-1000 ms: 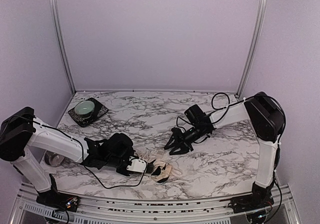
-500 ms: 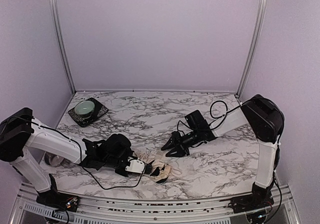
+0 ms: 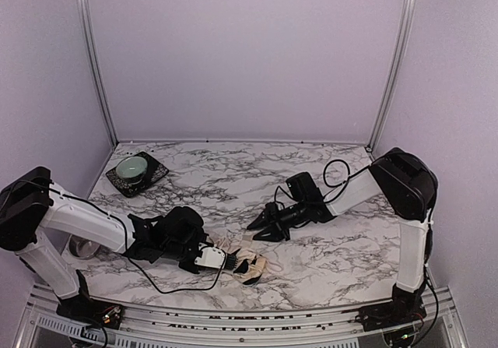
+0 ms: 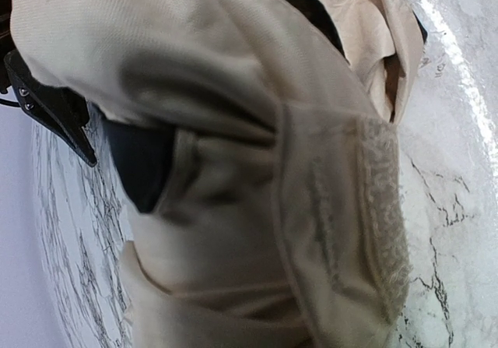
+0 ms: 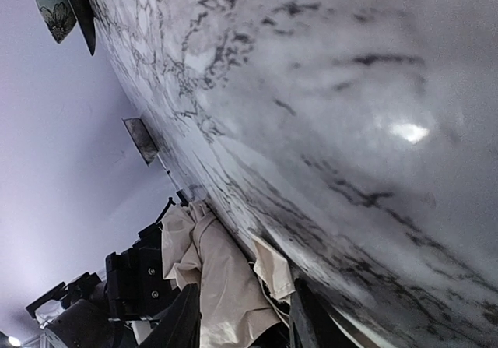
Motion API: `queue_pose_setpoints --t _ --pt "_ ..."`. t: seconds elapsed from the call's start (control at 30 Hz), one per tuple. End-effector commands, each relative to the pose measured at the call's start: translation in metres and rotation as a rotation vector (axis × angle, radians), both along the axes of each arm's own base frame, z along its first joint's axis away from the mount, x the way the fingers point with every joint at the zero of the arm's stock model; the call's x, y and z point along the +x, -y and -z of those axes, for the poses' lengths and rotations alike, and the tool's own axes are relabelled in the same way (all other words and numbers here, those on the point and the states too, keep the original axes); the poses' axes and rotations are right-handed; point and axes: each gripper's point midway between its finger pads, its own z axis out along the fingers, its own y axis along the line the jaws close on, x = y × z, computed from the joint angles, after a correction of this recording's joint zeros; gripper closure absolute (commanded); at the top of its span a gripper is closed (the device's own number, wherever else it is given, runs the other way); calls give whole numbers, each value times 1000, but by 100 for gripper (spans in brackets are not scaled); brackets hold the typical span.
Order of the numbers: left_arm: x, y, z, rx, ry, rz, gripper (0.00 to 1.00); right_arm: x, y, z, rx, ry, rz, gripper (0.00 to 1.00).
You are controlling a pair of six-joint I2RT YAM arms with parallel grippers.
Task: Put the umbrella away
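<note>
Cream-beige umbrella (image 3: 249, 264) lies crumpled on the marble table (image 3: 350, 247). The left arm stretches low and nearly flat, reaching the umbrella from its left side. The left gripper (image 3: 231, 261) pinches the fabric (cloth fills that wrist view). The right arm slopes down from a high elbow — right gripper (image 3: 256, 232) spread, empty, hovering just behind the umbrella.

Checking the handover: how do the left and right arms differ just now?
The left arm lies low at the near edge, jaws shut on the crumpled cream-beige fabric umbrella; the right arm reaches from mid-table, jaws apart and empty. Left touches the umbrella; right hangs short of it. Both point toward it, low over the white marble-patterned table.
</note>
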Motion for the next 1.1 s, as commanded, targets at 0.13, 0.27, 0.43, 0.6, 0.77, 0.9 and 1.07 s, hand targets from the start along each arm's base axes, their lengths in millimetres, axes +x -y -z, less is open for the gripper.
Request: queue_pose_setpoints --t 0.13,0.27,0.43,0.6,0.77,0.9,1.07 --pt "-57 -108 83 458 -264 4 100 -21 -12 27 -35 -74 -38 67" --pt "-56 -109 84 459 -267 -3 100 -17 -12 39 -42 -74 -22 87" --pt "-55 -107 83 454 -265 -4 100 18 -23 21 13 59 -6 100" --pt "-54 -96 75 438 -286 -1 100 79 -28 -21 131 307 45 100" --pt "-63 -81 61 427 -338 45 100 141 -28 -47 177 539 65 100" --pt "-75 -60 47 389 -413 81 100 179 -29 -59 200 626 89 100" --pt "-87 -58 45 396 -476 91 100 222 -21 -82 203 713 136 100"
